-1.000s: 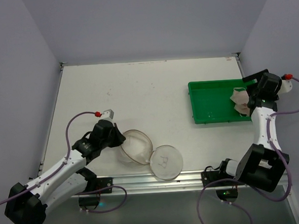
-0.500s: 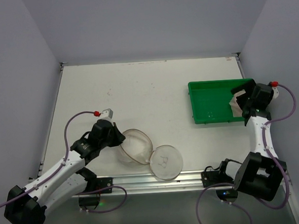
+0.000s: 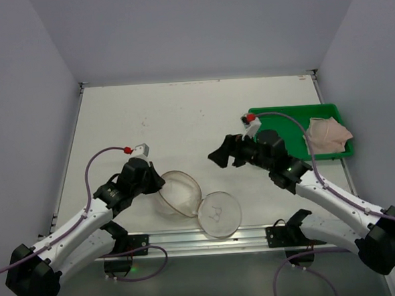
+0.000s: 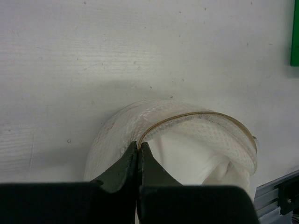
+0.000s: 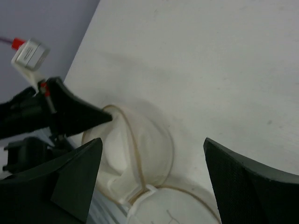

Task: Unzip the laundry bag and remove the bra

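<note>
The laundry bag [image 3: 180, 194] lies open near the front edge, its round lid [image 3: 219, 214] with the bra sketch flapped out flat to the right. My left gripper [image 3: 158, 180] is shut on the bag's beige zip rim [image 4: 139, 145], and the white mesh body [image 4: 187, 135] gapes beyond it. The beige bra [image 3: 327, 134] lies at the right end of the green tray [image 3: 292, 108]. My right gripper [image 3: 225, 156] is open and empty, above the table right of the bag. In the right wrist view it [image 5: 153, 144] frames the bag [image 5: 140, 149] and lid [image 5: 173, 210].
The green tray's edge shows at the far right of the left wrist view [image 4: 295, 32]. The left gripper's black fingers [image 5: 74, 114] show in the right wrist view. A metal rail [image 3: 210, 238] runs along the table's near edge, just in front of the lid.
My right arm has swung left from over the green tray to the middle of the table near the bag. The bra now lies in the tray. The left gripper has not moved.
</note>
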